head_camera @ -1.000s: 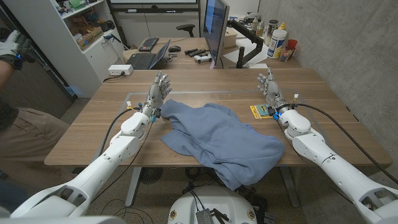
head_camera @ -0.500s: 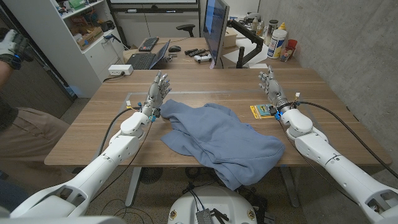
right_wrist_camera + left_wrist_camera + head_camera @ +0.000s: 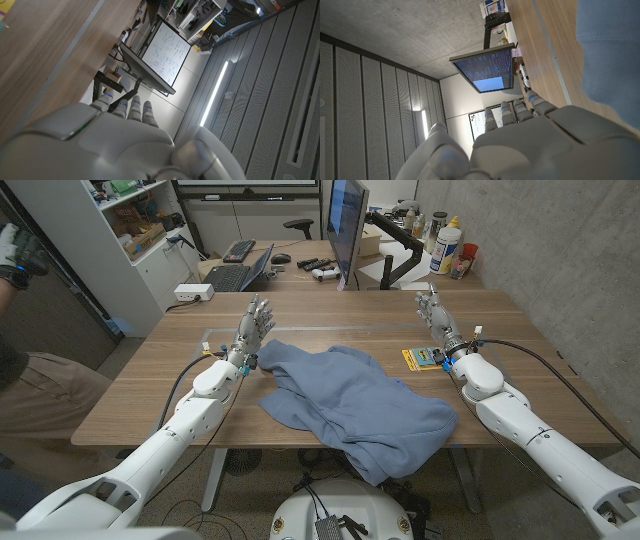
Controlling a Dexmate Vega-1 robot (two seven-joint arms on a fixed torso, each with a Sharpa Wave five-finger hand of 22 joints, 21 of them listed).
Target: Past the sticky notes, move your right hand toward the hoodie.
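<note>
A blue hoodie (image 3: 350, 405) lies crumpled across the middle of the wooden table (image 3: 150, 385), one part hanging over the front edge. A yellow pad of sticky notes (image 3: 422, 359) sits to its right. My right hand (image 3: 434, 314) is held level beyond the sticky notes, fingers apart and holding nothing, well right of the hoodie. My left hand (image 3: 254, 326) is held level at the hoodie's far left corner, fingers spread and empty. A strip of blue hoodie (image 3: 610, 55) shows in the left wrist view beside my left hand (image 3: 530, 145). My right hand (image 3: 110, 140) appears in the right wrist view over bare wood.
A monitor (image 3: 346, 225) stands on a second desk behind the table, with bottles (image 3: 446, 246) at the back right and a laptop (image 3: 240, 272) at the back left. A person's gloved hand (image 3: 18, 252) and sleeve show at the left edge.
My right hand has crept slightly further back and to the right. The left hand and the hoodie have stayed put.
</note>
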